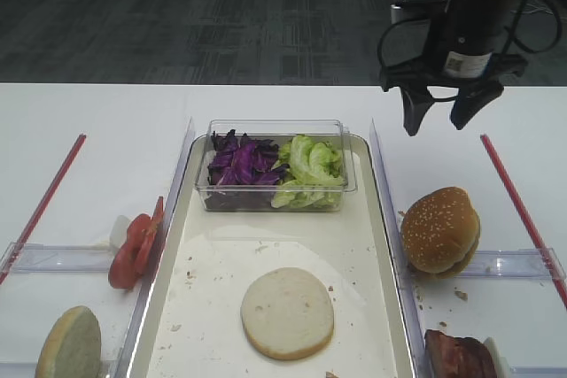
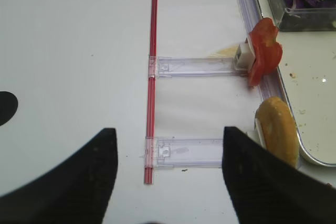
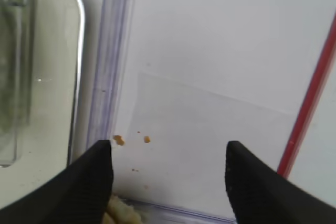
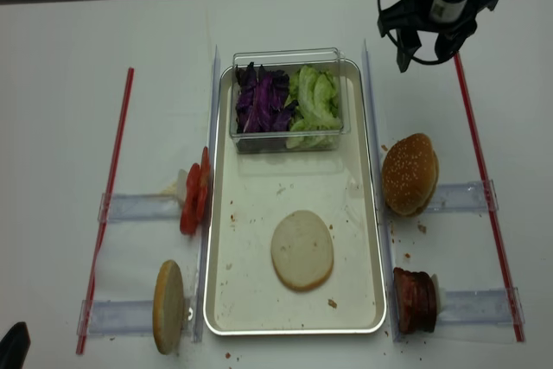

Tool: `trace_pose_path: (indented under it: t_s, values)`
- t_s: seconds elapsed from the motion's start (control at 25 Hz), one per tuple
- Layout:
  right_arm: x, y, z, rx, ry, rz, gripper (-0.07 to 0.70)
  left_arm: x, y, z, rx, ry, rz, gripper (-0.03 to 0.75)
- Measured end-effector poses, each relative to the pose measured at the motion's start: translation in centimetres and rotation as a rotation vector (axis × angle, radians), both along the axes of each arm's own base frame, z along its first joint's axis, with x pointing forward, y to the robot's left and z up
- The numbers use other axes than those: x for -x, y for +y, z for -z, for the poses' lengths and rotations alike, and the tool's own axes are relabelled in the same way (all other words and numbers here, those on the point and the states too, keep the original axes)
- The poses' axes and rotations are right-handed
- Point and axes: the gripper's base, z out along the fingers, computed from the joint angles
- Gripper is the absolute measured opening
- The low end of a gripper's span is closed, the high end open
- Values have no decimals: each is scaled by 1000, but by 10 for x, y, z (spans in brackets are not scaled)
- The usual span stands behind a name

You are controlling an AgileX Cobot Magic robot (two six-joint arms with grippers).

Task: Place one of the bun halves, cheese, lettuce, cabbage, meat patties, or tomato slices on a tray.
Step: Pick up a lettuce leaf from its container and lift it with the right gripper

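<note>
One bun half (image 1: 287, 312) lies cut face up on the floor of the tray (image 1: 266, 245). A second bun half (image 2: 277, 136) stands on edge left of the tray, and tomato slices (image 2: 264, 50) lean in a holder behind it. Cabbage (image 1: 241, 164) and lettuce (image 1: 310, 170) fill a clear tub at the tray's far end. Meat patties (image 1: 461, 356) sit at the near right. My right gripper (image 1: 434, 126) hangs open and empty above the table, right of the tray's far corner. My left gripper (image 2: 169, 131) is open and empty over the table left of the tray.
A sesame bun (image 1: 440, 229) top rests on a clear rail (image 1: 518, 263) right of the tray. Red rods (image 1: 523, 210) (image 2: 153, 77) bound both sides. Crumbs (image 3: 119, 140) lie beside the tray's clear edge strip (image 3: 107, 66).
</note>
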Motion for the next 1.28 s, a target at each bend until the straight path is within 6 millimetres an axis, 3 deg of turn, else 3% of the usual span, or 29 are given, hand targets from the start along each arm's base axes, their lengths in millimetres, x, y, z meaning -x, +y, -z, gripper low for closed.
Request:
trace_pose_path:
  t_s: [0.36,0.64,1.28]
  values:
    - [-13,52,-11,-37,-72,-28,468,0,0,0,1,0,-1,412]
    - [-18,77,-17,-102,-94,-18,468,0,0,0,1,0,-1,412]
    - [-4,136,25,-133,16,-113,421,0,0,0,1,0,-1,412]
